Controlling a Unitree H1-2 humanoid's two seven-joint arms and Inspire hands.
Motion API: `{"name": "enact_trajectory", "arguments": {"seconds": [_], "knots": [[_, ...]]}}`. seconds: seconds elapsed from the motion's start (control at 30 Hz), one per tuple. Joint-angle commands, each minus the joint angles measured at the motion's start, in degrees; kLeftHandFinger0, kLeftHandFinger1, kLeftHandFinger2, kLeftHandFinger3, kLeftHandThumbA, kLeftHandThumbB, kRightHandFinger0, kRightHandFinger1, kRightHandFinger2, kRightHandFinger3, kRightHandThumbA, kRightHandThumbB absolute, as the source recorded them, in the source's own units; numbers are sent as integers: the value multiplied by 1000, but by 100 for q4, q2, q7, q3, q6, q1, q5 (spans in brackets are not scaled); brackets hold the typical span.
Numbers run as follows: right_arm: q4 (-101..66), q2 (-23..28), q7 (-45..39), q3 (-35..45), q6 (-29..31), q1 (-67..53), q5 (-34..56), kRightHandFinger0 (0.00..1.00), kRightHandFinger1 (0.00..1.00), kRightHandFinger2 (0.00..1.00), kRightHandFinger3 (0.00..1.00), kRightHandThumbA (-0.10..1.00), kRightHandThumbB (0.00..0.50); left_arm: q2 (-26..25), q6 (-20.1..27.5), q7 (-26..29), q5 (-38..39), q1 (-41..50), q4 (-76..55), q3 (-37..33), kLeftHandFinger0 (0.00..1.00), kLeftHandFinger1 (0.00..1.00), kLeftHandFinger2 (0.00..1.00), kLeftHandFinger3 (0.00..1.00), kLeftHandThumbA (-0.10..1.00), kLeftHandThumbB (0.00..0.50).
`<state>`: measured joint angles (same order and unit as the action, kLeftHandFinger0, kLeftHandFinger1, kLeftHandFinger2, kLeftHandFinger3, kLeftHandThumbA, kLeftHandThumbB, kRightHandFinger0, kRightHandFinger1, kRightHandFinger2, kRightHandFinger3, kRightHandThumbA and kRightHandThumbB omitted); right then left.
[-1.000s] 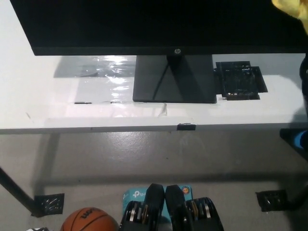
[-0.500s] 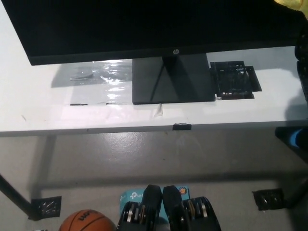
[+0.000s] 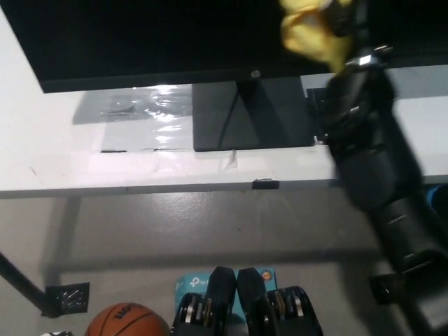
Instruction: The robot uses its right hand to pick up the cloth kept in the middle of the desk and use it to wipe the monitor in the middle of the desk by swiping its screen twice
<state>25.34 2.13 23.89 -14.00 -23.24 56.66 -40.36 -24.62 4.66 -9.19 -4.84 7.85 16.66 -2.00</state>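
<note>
A yellow cloth (image 3: pixel 313 31) is bunched against the lower part of the black monitor screen (image 3: pixel 154 35), right of its middle. My black right hand (image 3: pixel 343 17) is shut on the cloth at the top edge of the head view, its forearm (image 3: pixel 371 147) reaching up from the bottom right across the desk. The monitor's stand base (image 3: pixel 248 115) sits on the white desk (image 3: pixel 56 157). My left hand is out of sight.
A clear plastic sheet (image 3: pixel 143 115) lies left of the stand base, and a black patch (image 3: pixel 316 105) shows right of it, partly behind my arm. On the floor below are an orange basketball (image 3: pixel 126 322) and black table feet (image 3: pixel 68 297).
My right arm has swung in from the right edge, carrying the yellow cloth leftward across the monitor's lower screen. It now covers the black patch on the desk.
</note>
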Motion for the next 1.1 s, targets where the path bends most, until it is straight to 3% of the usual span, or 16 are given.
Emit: {"name": "enact_trajectory", "arguments": {"seconds": [0.0, 0.03, 0.17, 0.2, 0.37, 0.47, 0.57, 0.63, 0.7, 0.77, 0.83, 0.9, 0.93, 0.97, 1.0, 1.07], "knots": [[-302, -154, -98, -99, -284, 262, -198, 0, 0, 358, 2, -100, 39, -94, 2, -102, -48, -3, -82, -1, 542, 563, 671, 792, 840, 421], [-284, -204, -80, -108, -291, 275, -195, 0, 0, 368, 0, -100, 14, -79, 97, -96, -20, -27, 11, 8, 531, 554, 661, 776, 834, 430], [-163, -324, -44, -124, -304, 350, -180, 0, 0, 401, 15, -100, 29, -78, -31, -74, -66, -5, -40, -3, 549, 559, 663, 766, 849, 461], [-142, -333, -90, -136, -314, 384, -166, 0, 0, 410, 120, -100, 49, -79, -29, -56, -87, 8, -67, -4, 548, 559, 669, 767, 837, 431], [-12, -310, -79, -166, -209, 445, -133, 0, 0, 385, 84, -100, 2, -80, 115, -71, -76, 11, 46, -23, 530, 554, 675, 779, 856, 442], [61, -237, -43, -171, -188, 463, -162, 0, 0, 403, 64, -100, 16, -61, 32, -44, -63, 57, -7, 7, 541, 557, 680, 771, 837, 437], [76, -97, -100, -138, -183, 476, -139, 0, 0, 405, 152, -100, 56, -55, 49, -49, -48, 67, -8, 14, 548, 557, 677, 769, 833, 430], [124, -10, -12, -76, -140, 491, -120, 0, 0, 398, 165, -100, 26, -60, 0, -59, -60, 68, -43, 5, 546, 565, 682, 784, 831, 426], [178, 147, -26, -74, -209, 518, -175, 0, 4, 416, 200, -100, 41, -56, -36, -60, -56, 89, -99, 13, 543, 568, 686, 789, 817, 414], [207, 300, -67, -9, -158, 512, -88, 0, 6, 426, 182, -100, 60, -49, -17, -76, -23, 112, -105, 22, 543, 568, 685, 783, 794, 397], [376, 519, -141, 41, -219, 565, -64, 0, 26, 438, 38, -100, 68, -45, -56, -63, -36, 161, -156, 25, 558, 568, 688, 784, 784, 379], [484, 572, -63, 99, -200, 577, -5, 0, 26, 435, 24, -100, 106, -36, -27, -35, -63, 191, -141, 23, 560, 569, 690, 791, 785, 371], [477, 640, -93, 142, -267, 587, 9, 0, 16, 407, 244, -100, 125, -31, -106, -24, -81, 197, -180, 25, 553, 564, 692, 789, 784, 371], [532, 760, -108, 181, -220, 590, 43, 0, 3, 356, 298, -100, 134, -19, -117, -16, -79, 212, -192, 30, 551, 562, 697, 806, 775, 363], [585, 879, -153, 222, -229, 600, 72, 0, 0, 337, 289, -100, 132, 8, -152, -26, -16, 218, -199, 59, 553, 559, 695, 799, 748, 356], [862, 976, -1, 307, -88, 663, 146, 0, 0, 332, 16, -100, 158, -18, -76, -23, -75, 199, -144, 34, 557, 567, 696, 790, 782, 363]]}}
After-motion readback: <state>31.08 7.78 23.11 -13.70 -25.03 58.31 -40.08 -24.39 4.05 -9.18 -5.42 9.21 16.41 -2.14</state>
